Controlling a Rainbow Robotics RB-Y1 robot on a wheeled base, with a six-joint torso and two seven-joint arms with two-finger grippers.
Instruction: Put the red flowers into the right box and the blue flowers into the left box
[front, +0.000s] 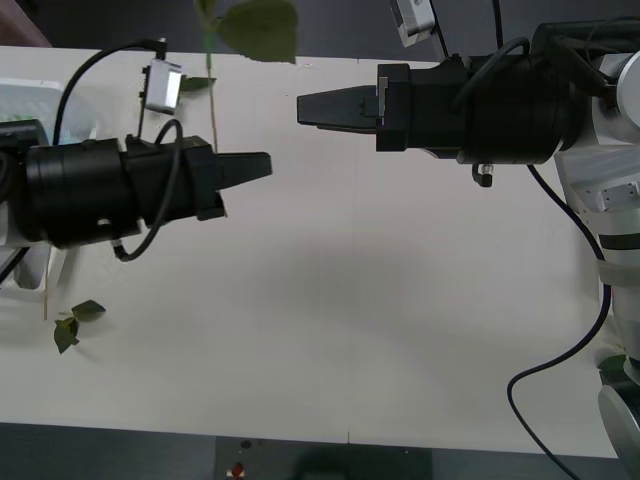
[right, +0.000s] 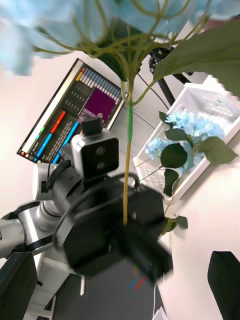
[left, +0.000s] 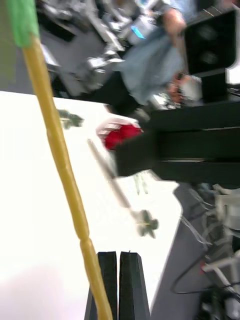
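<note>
- Front view: my left gripper (front: 262, 165) hangs over the table (front: 400, 330), fingers together. The green stem of one of the blue flowers (front: 212, 100) rises behind it. My right gripper (front: 312, 108) faces it from just beside.
- Right wrist view: my right fingers (right: 225, 280) stand apart and hold nothing. The left box (right: 197, 97) holds more blue blooms.
- Left wrist view: the stem crosses my closed left fingers (left: 131, 285); I cannot tell whether it is gripped. The red flowers (left: 120, 136) lie far off, blurred.
</note>
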